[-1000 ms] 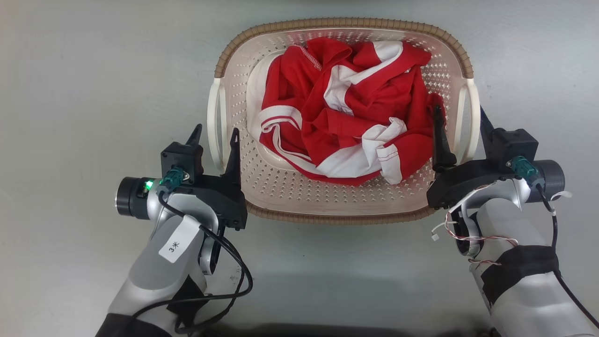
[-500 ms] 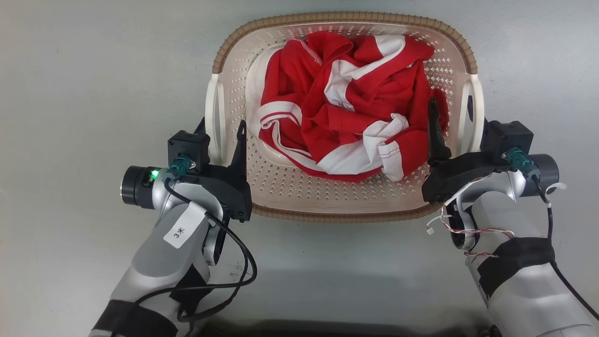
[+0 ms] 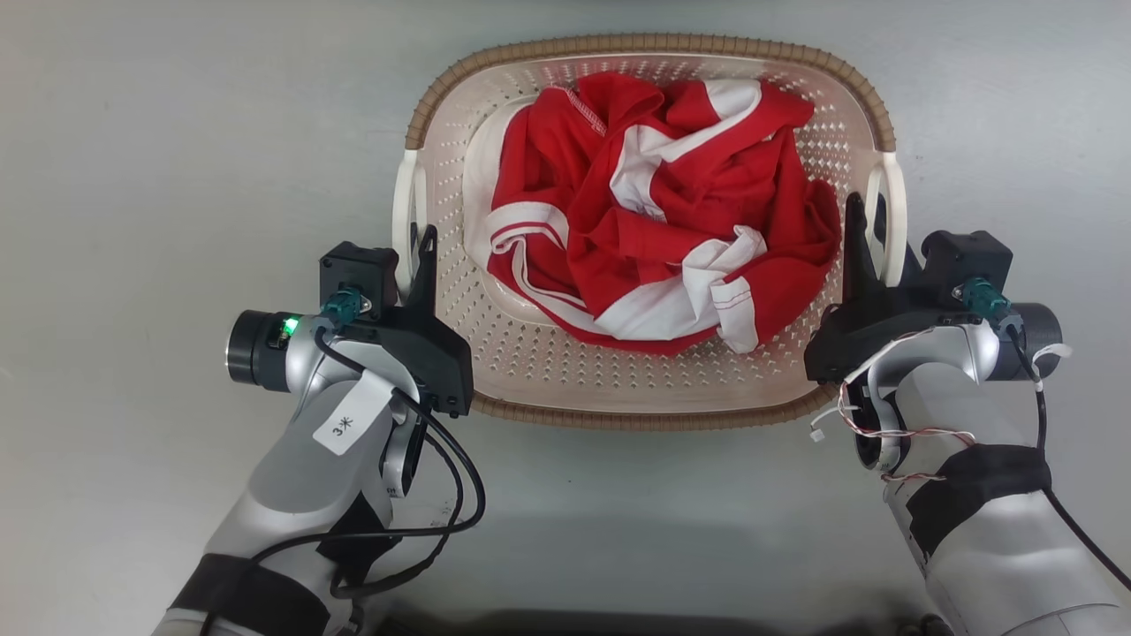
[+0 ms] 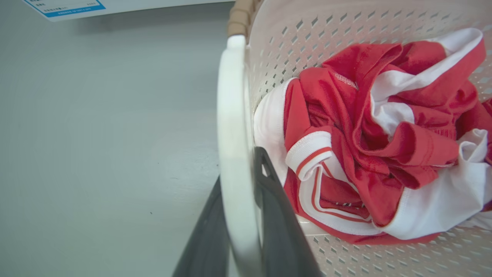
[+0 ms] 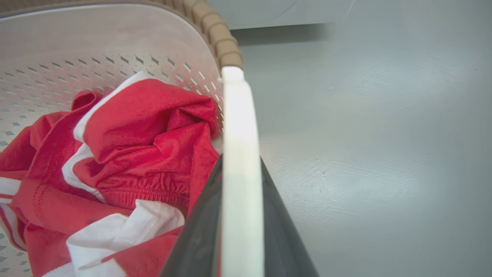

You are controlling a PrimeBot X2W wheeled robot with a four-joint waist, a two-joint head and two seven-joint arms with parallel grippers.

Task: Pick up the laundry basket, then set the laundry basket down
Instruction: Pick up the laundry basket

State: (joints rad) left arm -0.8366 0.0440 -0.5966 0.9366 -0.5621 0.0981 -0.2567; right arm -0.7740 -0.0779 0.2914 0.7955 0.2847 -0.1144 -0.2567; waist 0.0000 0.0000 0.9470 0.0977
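Laundry basket [image 3: 649, 44], holding red-and-white clothes [image 3: 654, 230]. A second ago my fingers straddled its handles. Now my left gripper [image 3: 411, 256] and right gripper [image 3: 870, 230] each pinch a white handle. I judge it ready to lift.

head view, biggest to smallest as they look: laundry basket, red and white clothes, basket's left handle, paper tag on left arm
1. laundry basket
2. red and white clothes
3. left handle and paper tag: they look about alike, the handle long and thin, the tag short and wide, so not ranked.

left gripper [image 3: 413, 249] — closed onto laundry basket [image 3: 649, 42] handle | right gripper [image 3: 869, 223] — likewise
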